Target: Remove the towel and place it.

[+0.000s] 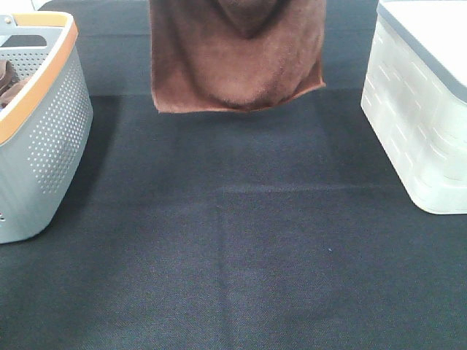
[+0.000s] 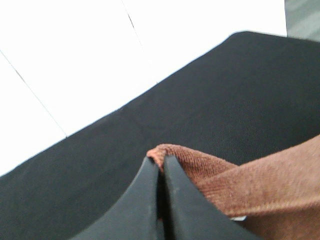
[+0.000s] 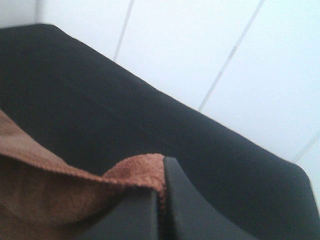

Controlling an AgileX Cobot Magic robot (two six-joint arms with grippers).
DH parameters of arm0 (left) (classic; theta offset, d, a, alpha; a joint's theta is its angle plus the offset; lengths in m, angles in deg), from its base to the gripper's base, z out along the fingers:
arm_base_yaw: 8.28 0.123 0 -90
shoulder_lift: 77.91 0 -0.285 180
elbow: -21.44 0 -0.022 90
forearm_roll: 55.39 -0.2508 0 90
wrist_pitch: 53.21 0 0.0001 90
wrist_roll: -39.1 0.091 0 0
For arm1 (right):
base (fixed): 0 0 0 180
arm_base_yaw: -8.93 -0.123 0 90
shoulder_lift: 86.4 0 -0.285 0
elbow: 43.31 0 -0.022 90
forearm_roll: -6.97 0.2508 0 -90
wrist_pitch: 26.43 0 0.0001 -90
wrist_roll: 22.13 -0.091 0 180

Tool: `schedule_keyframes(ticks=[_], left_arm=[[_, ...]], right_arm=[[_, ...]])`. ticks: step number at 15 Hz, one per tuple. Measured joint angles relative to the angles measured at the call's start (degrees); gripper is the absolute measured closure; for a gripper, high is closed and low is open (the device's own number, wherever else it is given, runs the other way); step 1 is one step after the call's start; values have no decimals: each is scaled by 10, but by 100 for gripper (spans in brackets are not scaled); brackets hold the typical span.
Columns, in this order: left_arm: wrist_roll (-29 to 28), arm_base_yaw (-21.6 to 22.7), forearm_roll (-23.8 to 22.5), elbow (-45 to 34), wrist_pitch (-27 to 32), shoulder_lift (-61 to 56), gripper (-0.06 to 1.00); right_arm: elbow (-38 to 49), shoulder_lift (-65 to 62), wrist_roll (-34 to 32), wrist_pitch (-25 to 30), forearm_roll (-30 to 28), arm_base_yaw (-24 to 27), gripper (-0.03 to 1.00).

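Up at the back of the worktop (image 1: pixel 233 248), the left pincer (image 2: pixel 161 164) is clenching one top corner of the towel (image 1: pixel 237 62), its jaws pressing together with the hem poking out between the tips. The right pincer (image 3: pixel 163 175) is doing the same at the other top corner, jaws squeezing a fold of the nap. Between them the towel is hanging spread out and sagging a little in the middle, and its lower edge seems to be floating clear of the worktop. Gripping it by two corners like this is making it hang flat and open, which I'd say is meant to let it go down as a neat sheet rather than a heap. Off to the left a grey basket (image 1: pixel 51 146) is sitting well apart from the towel, with another brown cloth (image 1: pixel 7 84) bunched inside. A white bin (image 1: pixel 423 124) is standing to the right, also well apart. By my reckoning the towel is out of the basket, and only the laying-down is left.
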Motion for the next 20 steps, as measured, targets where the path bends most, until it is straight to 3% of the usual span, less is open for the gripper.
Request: schedule_keyframes(ticks=[3, 5, 7, 11, 14, 16, 17, 20], left_arm=[[0, 10, 0, 0, -80, 40, 94], [0, 18, 0, 0, -102, 64, 94], [0, 22, -1, -2, -77, 77, 94], [0, 13, 0, -2, 108, 78, 94], [-1, -13, 38, -2, 267, 78, 94], [-1, -25, 63, -2, 342, 78, 94], [-1, -25, 63, -2, 342, 78, 94], [-1, -31, 93, -2, 429, 78, 94]], right_arm=[[-1, 52, 0, -61, 0, 2, 97], [-1, 82, 0, -57, 0, 2, 97], [-1, 97, -6, -19, 7, 2, 97], [-1, 99, -10, 89, 86, 2, 97], [-1, 99, 9, 207, 187, 0, 97], [-1, 99, 72, 266, 254, -1, 97], [-1, 99, 72, 266, 254, -1, 97], [-2, 99, 202, 353, 392, -2, 97]])
